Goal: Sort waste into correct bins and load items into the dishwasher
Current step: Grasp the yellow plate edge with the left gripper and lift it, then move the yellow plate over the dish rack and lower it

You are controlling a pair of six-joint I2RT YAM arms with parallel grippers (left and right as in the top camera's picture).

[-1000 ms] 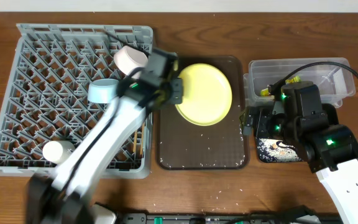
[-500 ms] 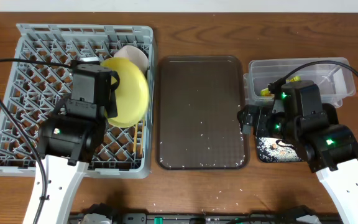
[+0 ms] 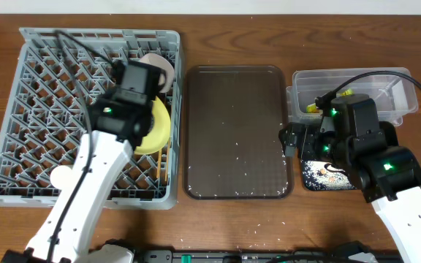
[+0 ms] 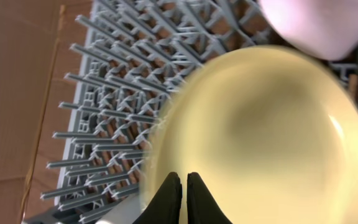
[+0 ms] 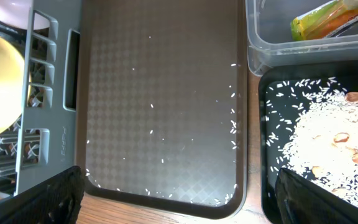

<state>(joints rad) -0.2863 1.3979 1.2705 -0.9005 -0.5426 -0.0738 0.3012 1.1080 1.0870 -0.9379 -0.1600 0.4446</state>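
Note:
The yellow plate (image 3: 156, 128) stands tilted on edge among the pegs of the grey dishwasher rack (image 3: 50, 109), near its right side. My left gripper (image 4: 183, 180) is shut on the plate's rim, and the plate (image 4: 260, 130) fills its view. A pale white bowl (image 3: 159, 66) sits just behind the plate. Wooden chopsticks (image 3: 161, 166) lie in the rack by its right wall. My right gripper (image 5: 185, 199) hangs open over the brown tray's right edge, holding nothing. The clear tub (image 3: 386, 84) holds the green-and-orange wrapper (image 5: 328, 17). The black tray (image 5: 272, 162) holds rice (image 5: 328, 140).
The dark-brown serving tray (image 3: 234, 131) lies between rack and bins with scattered rice crumbs (image 5: 232, 127) on it. A white round thing (image 3: 63, 177) sits at the rack's front left. My left arm crosses the rack's front half.
My left arm carried the yellow plate off the brown tray into the rack, then shifted right and stood it more on edge. The right arm has stayed put.

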